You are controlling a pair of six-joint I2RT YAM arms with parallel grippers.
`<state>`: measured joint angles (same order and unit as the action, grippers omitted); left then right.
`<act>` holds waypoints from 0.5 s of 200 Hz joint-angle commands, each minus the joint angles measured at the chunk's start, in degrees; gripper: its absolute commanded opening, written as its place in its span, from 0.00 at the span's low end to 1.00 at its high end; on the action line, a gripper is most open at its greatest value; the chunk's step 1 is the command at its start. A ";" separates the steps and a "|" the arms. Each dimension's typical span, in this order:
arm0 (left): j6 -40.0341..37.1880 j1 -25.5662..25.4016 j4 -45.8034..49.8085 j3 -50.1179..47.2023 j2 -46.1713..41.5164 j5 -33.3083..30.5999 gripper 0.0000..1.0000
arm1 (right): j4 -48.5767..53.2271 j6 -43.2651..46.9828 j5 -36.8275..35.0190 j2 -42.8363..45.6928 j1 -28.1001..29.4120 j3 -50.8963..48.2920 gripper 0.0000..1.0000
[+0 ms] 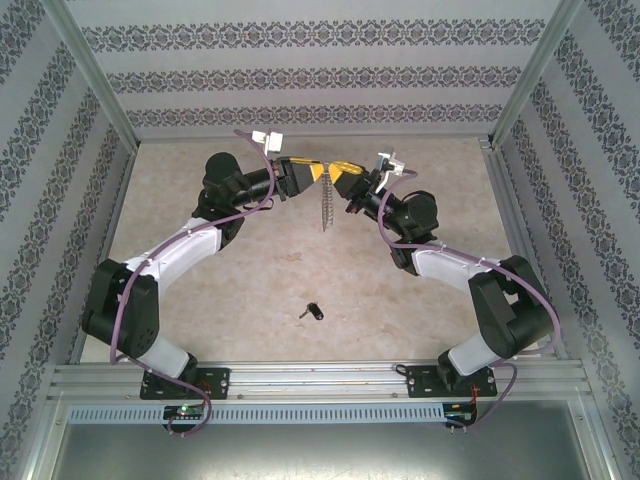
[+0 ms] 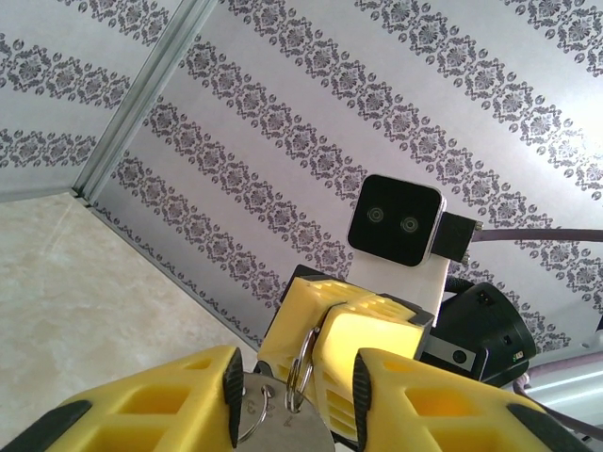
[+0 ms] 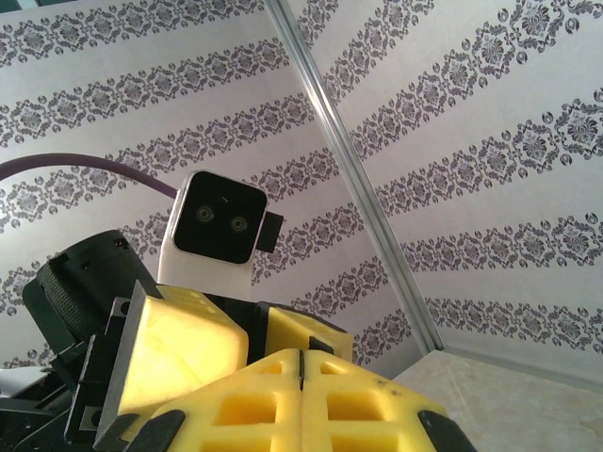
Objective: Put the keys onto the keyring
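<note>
From above, my left gripper (image 1: 312,176) and right gripper (image 1: 338,180) met tip to tip over the table's (image 1: 250,270) far middle. The keyring (image 1: 325,205) hung between them, its chain strip dangling. The key (image 1: 312,311) lay flat on the table, toward the middle of the near edge and well apart from both grippers.

In my left wrist view, my left fingers (image 2: 212,391) stood a narrow way apart with the keyring (image 2: 300,372) between them. I could not tell whether they pinched it. The ring came out of the seam of my right gripper (image 2: 320,320), which held it.

In my right wrist view, my right gripper (image 3: 301,372) was pressed fully together, and my left fingers (image 3: 184,330) sat just beyond it.
</note>
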<state>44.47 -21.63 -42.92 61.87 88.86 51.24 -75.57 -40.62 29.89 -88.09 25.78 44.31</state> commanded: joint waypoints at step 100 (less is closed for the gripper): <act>2.31 0.43 -5.42 1.48 1.51 2.15 0.32 | -3.75 -0.33 0.61 0.53 0.94 1.17 0.00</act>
<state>45.76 -21.63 -43.90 61.87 89.65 52.12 -75.57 -40.62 29.89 -88.09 25.98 44.31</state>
